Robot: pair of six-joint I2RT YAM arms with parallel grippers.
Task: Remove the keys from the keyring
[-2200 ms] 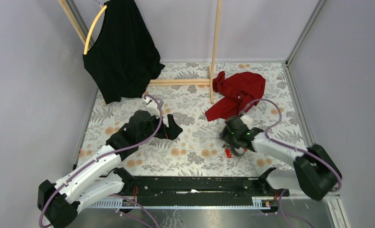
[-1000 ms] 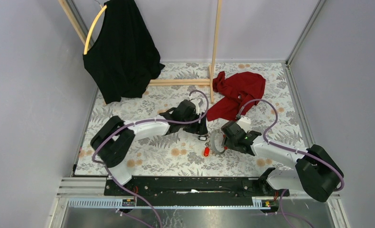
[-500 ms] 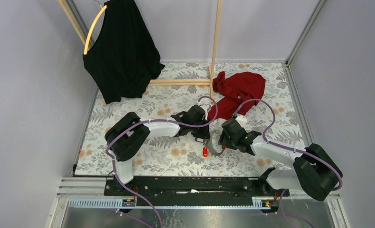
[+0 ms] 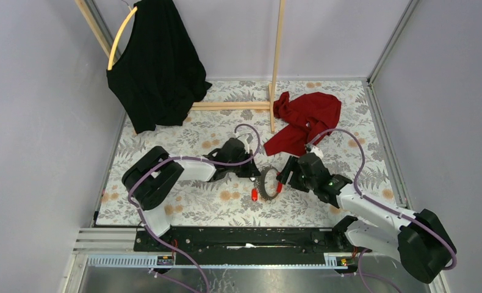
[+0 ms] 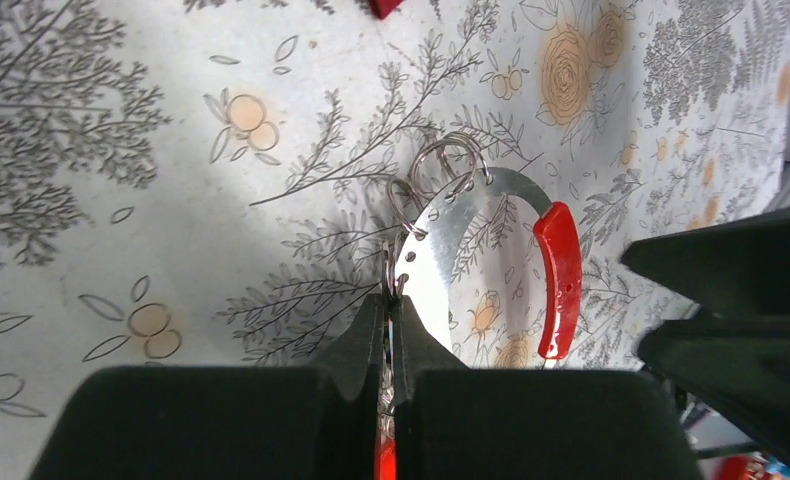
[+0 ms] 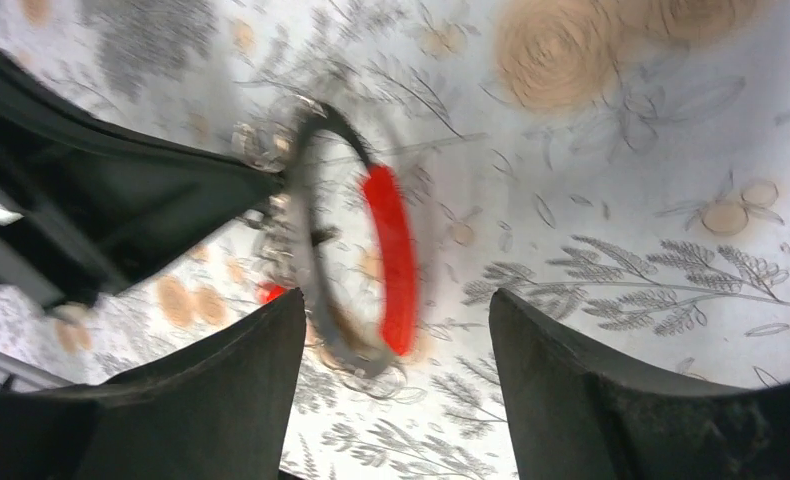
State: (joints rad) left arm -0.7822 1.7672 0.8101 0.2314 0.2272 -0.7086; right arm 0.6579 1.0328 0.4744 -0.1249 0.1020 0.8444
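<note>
Near table centre: keyring (image 4: 266, 183) between both arms. Left gripper (image 5: 389, 310) pinched together on red-headed key (image 4: 254, 195) at loop's 9 o'clock. Right gripper (image 6: 391, 305) jaws apart at 3 o'clock, facing red section. Best: right clamps loop first, left then draws key off steadily.

Left arm (image 4: 183, 168): folded at the elbow, forearm running low to the keyring (image 4: 267, 183) from its left. Left gripper (image 5: 391, 300): fingers pressed together, pinching a thin metal piece of the keys (image 5: 403, 215) at the keyring's rim. Right arm (image 4: 366, 204): stretched to the keyring from its right. Right gripper (image 6: 396, 300): jaws wide apart, just beside the keyring, holding nothing.
</note>
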